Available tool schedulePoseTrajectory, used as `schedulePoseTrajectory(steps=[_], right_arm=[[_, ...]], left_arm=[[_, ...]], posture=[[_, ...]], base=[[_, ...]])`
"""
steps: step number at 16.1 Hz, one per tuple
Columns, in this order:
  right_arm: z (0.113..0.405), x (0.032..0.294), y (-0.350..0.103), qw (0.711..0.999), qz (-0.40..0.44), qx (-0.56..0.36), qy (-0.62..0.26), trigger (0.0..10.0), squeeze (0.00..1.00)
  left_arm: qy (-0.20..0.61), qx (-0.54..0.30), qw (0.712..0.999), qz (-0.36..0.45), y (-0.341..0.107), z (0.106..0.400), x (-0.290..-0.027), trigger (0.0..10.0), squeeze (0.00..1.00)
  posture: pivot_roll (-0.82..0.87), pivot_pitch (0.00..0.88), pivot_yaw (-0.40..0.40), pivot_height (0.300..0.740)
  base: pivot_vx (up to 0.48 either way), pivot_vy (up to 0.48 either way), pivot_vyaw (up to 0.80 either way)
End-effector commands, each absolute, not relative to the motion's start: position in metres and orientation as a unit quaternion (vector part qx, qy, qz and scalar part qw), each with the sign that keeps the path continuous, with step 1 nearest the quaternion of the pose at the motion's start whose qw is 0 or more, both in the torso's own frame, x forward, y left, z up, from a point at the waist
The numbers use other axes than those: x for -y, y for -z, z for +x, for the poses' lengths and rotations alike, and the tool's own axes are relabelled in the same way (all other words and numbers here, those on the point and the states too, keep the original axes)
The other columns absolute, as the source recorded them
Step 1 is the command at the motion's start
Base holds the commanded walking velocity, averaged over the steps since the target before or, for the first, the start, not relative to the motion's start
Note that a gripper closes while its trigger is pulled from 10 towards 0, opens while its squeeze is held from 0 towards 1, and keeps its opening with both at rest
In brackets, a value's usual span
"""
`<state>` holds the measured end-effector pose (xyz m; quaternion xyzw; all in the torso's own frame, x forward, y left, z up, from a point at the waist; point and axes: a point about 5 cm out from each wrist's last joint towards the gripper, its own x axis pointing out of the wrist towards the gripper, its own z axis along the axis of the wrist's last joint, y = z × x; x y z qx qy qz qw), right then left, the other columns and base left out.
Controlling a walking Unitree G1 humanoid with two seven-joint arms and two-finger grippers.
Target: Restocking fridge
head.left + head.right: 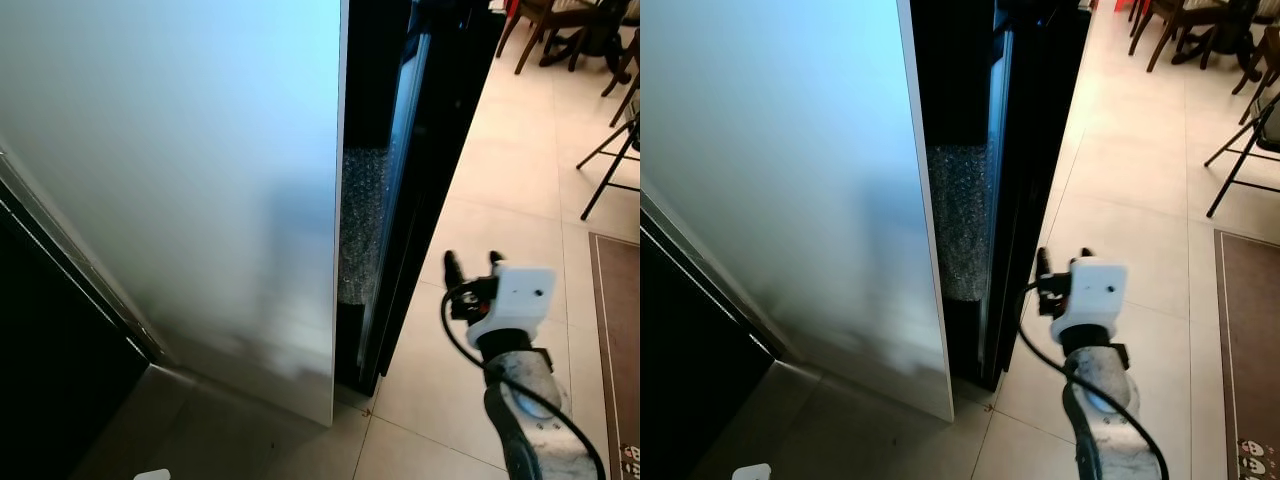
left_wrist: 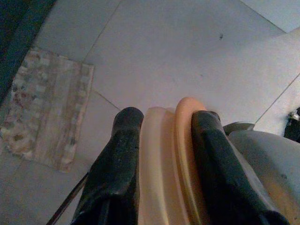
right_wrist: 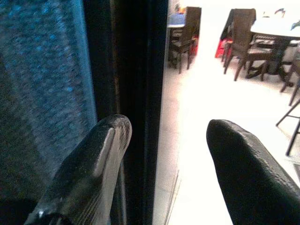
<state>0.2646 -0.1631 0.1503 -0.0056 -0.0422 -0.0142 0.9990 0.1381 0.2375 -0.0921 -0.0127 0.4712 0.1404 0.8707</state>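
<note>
A broad, smooth silver fridge door (image 1: 190, 190) stands beside a dark glass-edged panel (image 1: 400, 150) over glossy pale floor tiles (image 1: 500, 200). The right end effector (image 1: 472, 266), fingers apart, hovers near the panel. The left end effector (image 2: 161, 140) is clamped on a rounded peach-and-orange ridged container (image 2: 164, 164).

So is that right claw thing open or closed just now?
Open. The right gripper has its jaws spread apart with nothing between them, raised beside the dark door edge.

Smooth matt fridge door (image 1: 180, 180), glossy floor tiles (image 1: 520, 180)
</note>
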Motion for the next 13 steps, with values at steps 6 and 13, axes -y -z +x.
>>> schedulePoseTrajectory(steps=[6,13], right_arm=[[0.267,0.161,-0.146,0.999,0.002,0.043,0.021,10.0,0.0],[0.257,0.174,-0.139,0.999,-0.018,0.035,0.026,10.0,0.0]], left_arm=[[-0.136,-0.464,0.874,-0.047,0.092,0.143,-0.231,10.0,0.0],[-0.137,-0.468,0.872,-0.047,0.094,0.137,-0.232,10.0,0.0]], posture=[[-0.14,0.0,0.01,0.74],[-0.17,0.0,0.02,0.74]], base=[[0.0,0.0,0.0],[0.0,0.0,0.0]])
